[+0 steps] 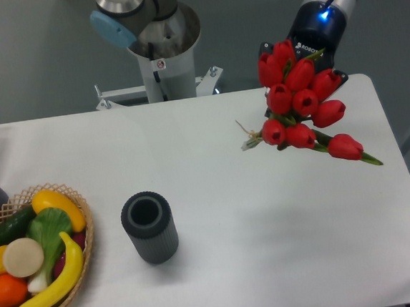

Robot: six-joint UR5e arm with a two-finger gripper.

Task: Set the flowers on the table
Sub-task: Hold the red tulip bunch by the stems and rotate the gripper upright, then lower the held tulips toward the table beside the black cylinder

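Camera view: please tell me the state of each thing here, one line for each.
flowers: held in the air over the table's right side, tied in a bunch.
gripper: hidden behind the flowers; jaws not visible.
vase: upright, empty, apart from the flowers.
basket: full of fruit and vegetables, at the left edge.
table: flowers not on it yet.

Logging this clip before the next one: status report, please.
Gripper hidden behind the blooms, grip not visible. Flowers over the table's far right part. Vase and fruit basket well off to the left, nothing below the bunch.
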